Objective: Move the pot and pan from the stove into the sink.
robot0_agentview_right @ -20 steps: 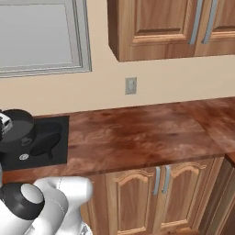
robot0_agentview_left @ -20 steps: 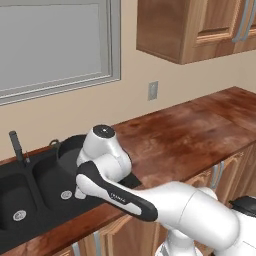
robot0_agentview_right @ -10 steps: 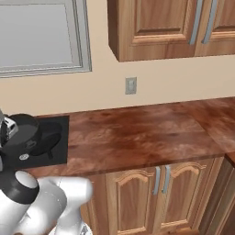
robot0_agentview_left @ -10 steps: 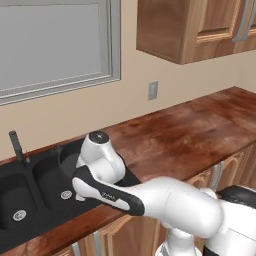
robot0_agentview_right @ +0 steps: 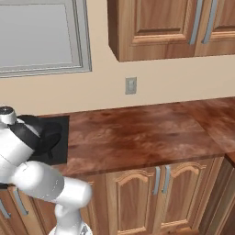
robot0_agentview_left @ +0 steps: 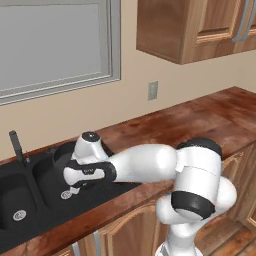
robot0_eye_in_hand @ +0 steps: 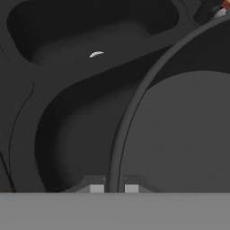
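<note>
Here the pot's (robot0_eye_in_hand: 179, 134) rim sits between (pinched) fingertips (robot0_eye_in_hand: 96, 187).

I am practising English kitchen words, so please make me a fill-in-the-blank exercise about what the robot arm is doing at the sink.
1. The gripper is ___ on the rim of the dark grey round pot.
2. The black rectangular sink below it has ___ basins.
3. Each basin has a small round silver ___ in its floor.
Missing words: shut; two; drain.
</note>
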